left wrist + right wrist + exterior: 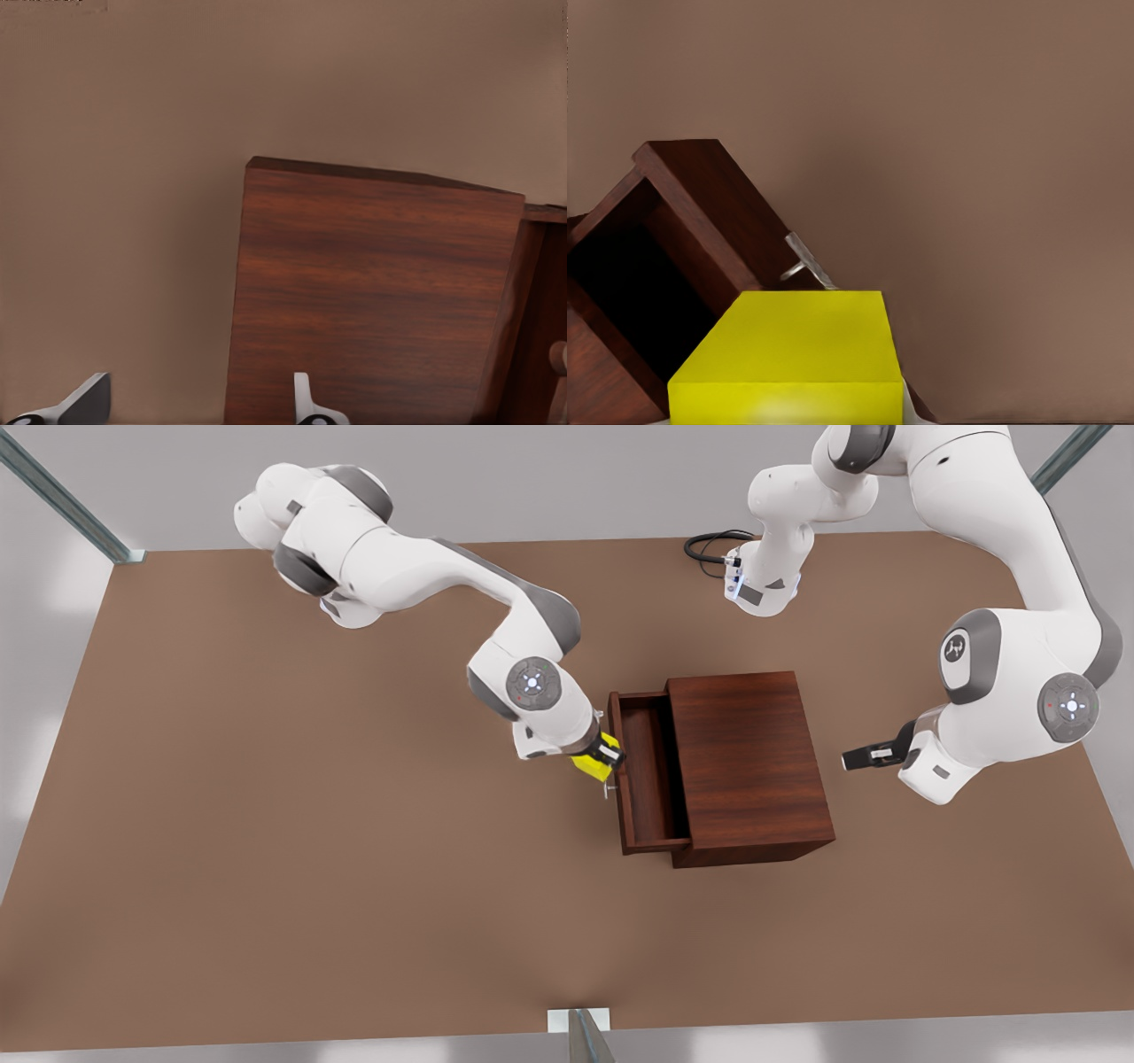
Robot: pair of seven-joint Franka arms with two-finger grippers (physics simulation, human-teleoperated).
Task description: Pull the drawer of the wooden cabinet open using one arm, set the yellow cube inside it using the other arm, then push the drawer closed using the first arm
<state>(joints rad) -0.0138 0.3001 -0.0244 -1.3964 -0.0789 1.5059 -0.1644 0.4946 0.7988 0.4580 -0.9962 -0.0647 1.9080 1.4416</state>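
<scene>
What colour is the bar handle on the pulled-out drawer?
Silver: the slim bar handle on the dark reddish-brown wooden drawer shows best in the right wrist view.

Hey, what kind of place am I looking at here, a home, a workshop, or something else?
Most likely a simulated robot test cell, not a home: a bare brown table ringed by metal frame struts, holding just a wooden cabinet with its drawer open. The right gripper holds a yellow cube; the left gripper waits beside the cabinet.

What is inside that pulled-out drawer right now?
The drawer looks empty where its floor shows. The yellow cube, shut in the right gripper, hangs at its front edge. The part inside the wooden cabinet is hidden.
</scene>
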